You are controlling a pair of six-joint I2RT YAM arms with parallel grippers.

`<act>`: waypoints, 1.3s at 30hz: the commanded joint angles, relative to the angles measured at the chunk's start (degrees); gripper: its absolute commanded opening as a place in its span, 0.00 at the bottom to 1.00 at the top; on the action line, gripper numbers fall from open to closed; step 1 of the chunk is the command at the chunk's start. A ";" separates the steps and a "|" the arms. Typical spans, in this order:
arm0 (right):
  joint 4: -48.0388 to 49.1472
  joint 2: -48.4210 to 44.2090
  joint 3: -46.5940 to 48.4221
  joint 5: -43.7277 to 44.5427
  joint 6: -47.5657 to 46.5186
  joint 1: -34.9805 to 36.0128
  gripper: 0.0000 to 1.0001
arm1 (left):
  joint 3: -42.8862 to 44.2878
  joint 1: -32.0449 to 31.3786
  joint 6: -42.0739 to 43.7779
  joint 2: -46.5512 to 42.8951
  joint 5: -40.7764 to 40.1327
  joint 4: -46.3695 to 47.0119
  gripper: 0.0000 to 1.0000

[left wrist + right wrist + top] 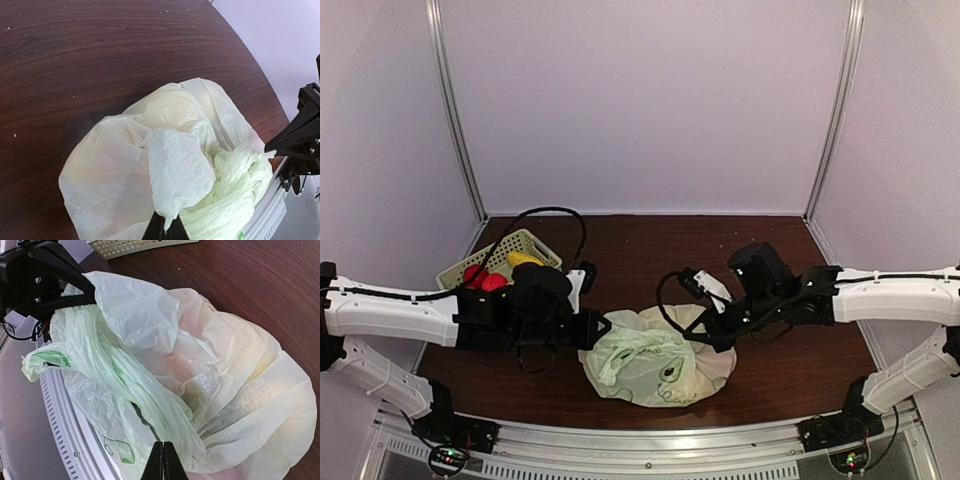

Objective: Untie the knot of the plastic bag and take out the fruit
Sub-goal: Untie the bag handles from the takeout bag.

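Plastic bag [655, 368]: sitting on the dark wooden table [640, 250], near its front edge, midway between the two arms. Slumping in a low crumpled mound, thin, crinkly and translucent. Showing pale whitish over the body and greener where the film is bunching into thicker ropes. Carrying small green printed marks on the greener folds, seen from the right wrist. Bulging over rounded lumps underneath; letting faint yellow and peach tints of the fruit [250, 357] through the film, no single piece showing plainly.

Knot: not distinguishing itself from the twisted green handle plastic.

Left gripper [603, 326]: extending from the left, touching the bag's left side. Fingers [156, 229] pressing tight together, pinching a flap of whitish film and holding it upright.

Right gripper [708, 336]: extending from the right, meeting the bag's right edge. Jaws pressing fully together in the wrist view, nipping a fold of the greenish plastic.

Basket [510, 250]: standing well back at the left, behind the left arm, pale and slotted, holding red and yellow pieces.
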 commanded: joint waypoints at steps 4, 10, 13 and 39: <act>2.82 -5.61 -6.64 -0.30 5.82 -0.34 0.00 | -0.53 0.67 3.77 -1.39 0.91 3.95 0.00; -2.63 -8.95 -0.48 4.81 3.96 -0.45 0.36 | -0.89 0.62 8.53 -1.70 5.40 6.53 0.00; -4.79 -6.99 3.34 5.56 2.05 -0.83 0.44 | -1.87 0.62 9.68 -2.10 7.51 8.37 0.00; -0.76 4.06 2.15 -11.12 -4.44 -3.11 0.75 | -0.83 0.62 9.58 1.28 9.73 8.98 0.00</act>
